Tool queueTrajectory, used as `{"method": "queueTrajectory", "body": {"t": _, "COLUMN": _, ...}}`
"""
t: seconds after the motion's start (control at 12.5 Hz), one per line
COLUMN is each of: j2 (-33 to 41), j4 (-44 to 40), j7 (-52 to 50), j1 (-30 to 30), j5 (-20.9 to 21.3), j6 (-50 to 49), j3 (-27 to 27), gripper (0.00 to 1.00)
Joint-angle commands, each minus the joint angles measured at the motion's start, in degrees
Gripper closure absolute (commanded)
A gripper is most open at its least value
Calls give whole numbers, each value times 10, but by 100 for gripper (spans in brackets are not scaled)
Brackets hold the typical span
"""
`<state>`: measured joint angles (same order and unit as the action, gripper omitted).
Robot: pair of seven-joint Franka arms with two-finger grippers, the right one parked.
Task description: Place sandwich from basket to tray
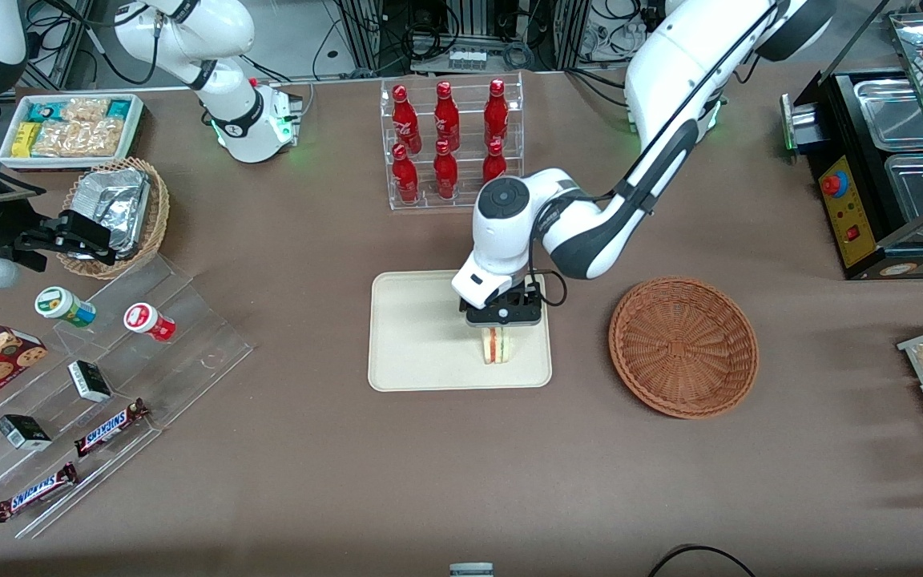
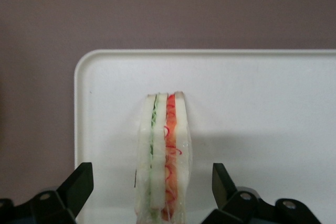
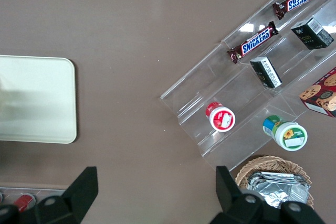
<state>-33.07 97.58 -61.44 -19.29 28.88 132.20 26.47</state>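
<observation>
The sandwich [image 1: 495,345] is sitting on the tray [image 1: 417,336], standing up on edge with its cut side showing, on the side toward the basket [image 1: 683,346]. The gripper [image 1: 503,314] is right above it, pointing straight down. In the left wrist view you can see the sandwich [image 2: 164,156] between the two fingertips [image 2: 79,184], and there's a clear gap on both sides, so the fingers are spread apart and not touching the bread. White bread layers with a green strip and a red-pink strip running down the middle.

The reddish-brown basket sits beside the tray, toward the working arm's end of the table, with nothing in it.

Arm pose: the left arm [image 1: 654,152] reaches in from its base farther from the front camera, elbow bent, forearm coming across toward the tray, then the wrist turns so the hand hangs vertical over the tray.

The rack of red bottles [image 1: 452,140] stands farther from the front camera than the tray, well apart from it.
</observation>
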Motion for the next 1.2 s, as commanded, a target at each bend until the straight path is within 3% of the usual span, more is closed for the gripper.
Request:
{"method": "queueTrajectory", "body": {"t": 0.0, "j2": 61, "j4": 16, "j7": 5, "j1": 15, "j5": 4, "j6": -49, "j3": 1, "gripper": 0}}
{"method": "queueTrajectory", "body": {"t": 0.24, "j2": 119, "j4": 37, "j7": 5, "j1": 40, "j5": -7, "j6": -53, "j3": 5, "gripper": 0}}
{"method": "queueTrajectory", "body": {"t": 0.4, "j2": 155, "j4": 38, "j7": 33, "j1": 57, "j5": -45, "j6": -81, "j3": 6, "gripper": 0}}
{"method": "queueTrajectory", "body": {"t": 0.72, "j2": 245, "j4": 26, "j7": 257, "j1": 131, "j5": -180, "j6": -170, "j3": 12, "gripper": 0}}
{"method": "queueTrajectory", "body": {"t": 0.96, "j2": 262, "j4": -10, "j7": 357, "j1": 189, "j5": -223, "j6": -241, "j3": 9, "gripper": 0}}
{"method": "queueTrajectory", "body": {"t": 1.12, "j2": 265, "j4": -48, "j7": 405, "j1": 203, "j5": -240, "j6": -295, "j3": -24, "gripper": 0}}
